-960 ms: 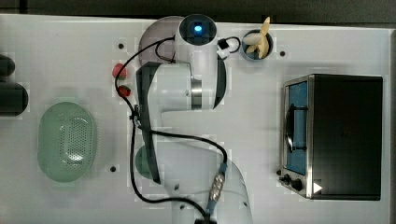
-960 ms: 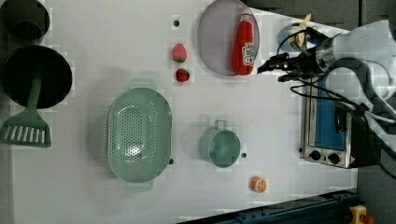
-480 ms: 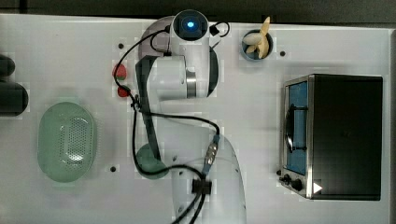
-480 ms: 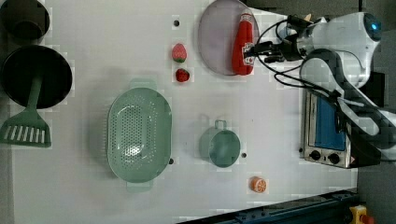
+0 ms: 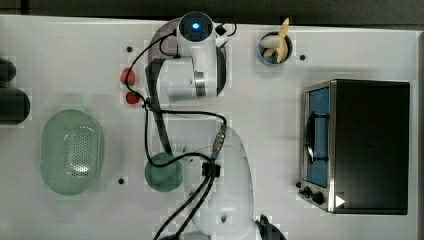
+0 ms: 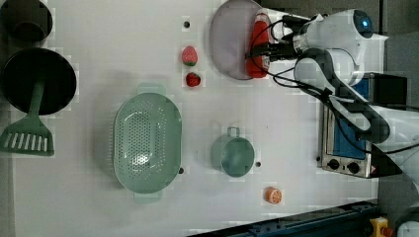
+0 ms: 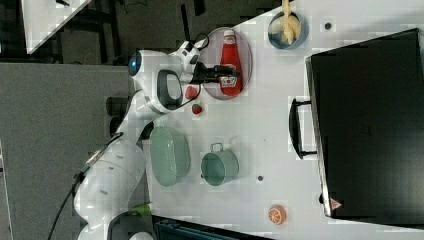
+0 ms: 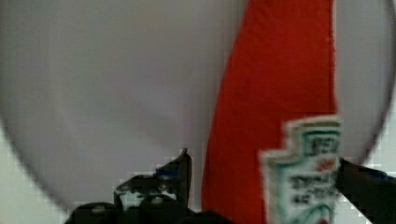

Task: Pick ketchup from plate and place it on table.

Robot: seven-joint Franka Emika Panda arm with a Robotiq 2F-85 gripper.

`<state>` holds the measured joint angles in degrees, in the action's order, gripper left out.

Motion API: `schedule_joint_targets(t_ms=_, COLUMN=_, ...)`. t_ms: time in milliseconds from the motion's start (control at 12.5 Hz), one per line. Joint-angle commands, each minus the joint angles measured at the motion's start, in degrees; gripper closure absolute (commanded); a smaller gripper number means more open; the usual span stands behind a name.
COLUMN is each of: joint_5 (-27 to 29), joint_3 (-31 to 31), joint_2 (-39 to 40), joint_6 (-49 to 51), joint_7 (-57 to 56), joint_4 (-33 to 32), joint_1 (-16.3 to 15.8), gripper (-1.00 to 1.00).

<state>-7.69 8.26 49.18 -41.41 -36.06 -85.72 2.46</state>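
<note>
The ketchup (image 7: 230, 64) is seen lying on its side on the plate (image 7: 212, 60), near the plate's edge that faces the toaster oven (image 7: 370, 125) in the right view, and the plate rests on the white tabletop (image 7: 260, 125). The fingers (image 8: 180, 175) are spread wide apart on either side of the bottle's labelled body in the wrist view, with nothing clamped between them. A strawberry (image 6: 189, 55) is set just beside the plate on the left view's left.
</note>
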Motion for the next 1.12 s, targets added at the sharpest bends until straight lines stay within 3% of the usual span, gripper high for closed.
schedule_joint_targets(t_ms=80, joint_5=-0.24, joint_3=0.13, joint_2=1.91, joint_6=-1.81, joint_7=-2.61, joint_4=3.67, joint_1=-0.38, gripper=-1.00)
schedule_joint_targets(t_ms=240, joint_5=-0.25, joint_3=0.12, joint_2=2.91, joint_6=-2.71, joint_7=-2.62, joint_4=3.70, joint_1=-0.40, gripper=-0.93)
schedule_joint_targets(t_ms=480, joint_5=-0.24, joint_3=0.29, joint_2=2.85, joint_6=-3.61, joint_7=-2.60, joint_4=4.16, joint_1=-0.45, gripper=-0.20)
schedule_joint_targets(t_ms=880, joint_5=-0.21, joint_3=0.25, joint_2=0.76, joint_6=-2.47, joint_7=-2.60, joint_4=4.74, joint_1=-0.26, gripper=-0.15)
schedule_joint_targets(t_ms=1120, joint_5=1.13, joint_3=0.27, joint_2=-5.34, joint_6=4.78, joint_7=-1.46, joint_4=4.74, joint_1=0.16, gripper=-0.15)
